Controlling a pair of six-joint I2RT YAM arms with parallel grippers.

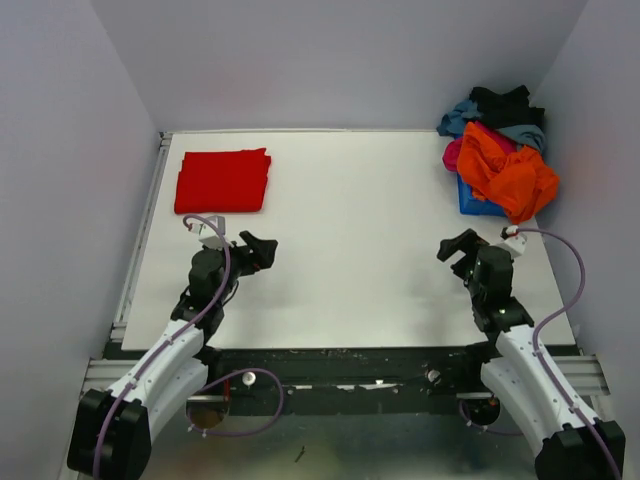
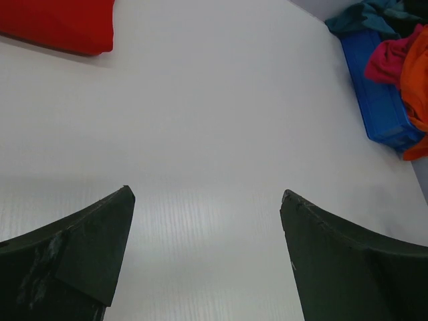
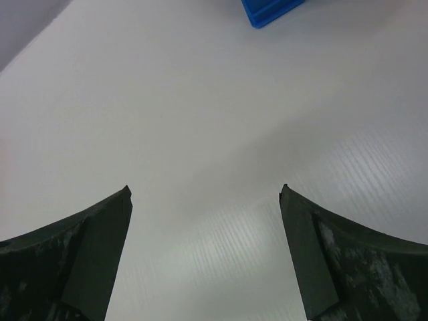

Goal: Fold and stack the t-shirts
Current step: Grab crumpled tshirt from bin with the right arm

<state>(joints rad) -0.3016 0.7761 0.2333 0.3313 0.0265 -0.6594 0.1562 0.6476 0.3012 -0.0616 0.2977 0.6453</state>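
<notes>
A folded red t-shirt [image 1: 223, 180] lies flat at the table's far left; its edge shows in the left wrist view [image 2: 60, 25]. A crumpled orange t-shirt [image 1: 507, 170] tops a heap in a blue bin [image 1: 472, 200] at the far right, with pink [image 1: 453, 153], grey-blue [image 1: 459, 116] and black [image 1: 507, 102] shirts around it. My left gripper [image 1: 260, 250] hovers open over bare table, below the red shirt. Over on the right, my other gripper [image 1: 460, 246] is open too, just in front of the bin. Nothing is between either pair of fingers [image 2: 100, 247] [image 3: 334, 247].
The white table [image 1: 350, 230] is walled by grey panels at the back and both sides. A metal rail [image 1: 140, 240] runs along its left edge. The blue bin [image 2: 378, 93] [image 3: 271, 9] stands in the far right corner.
</notes>
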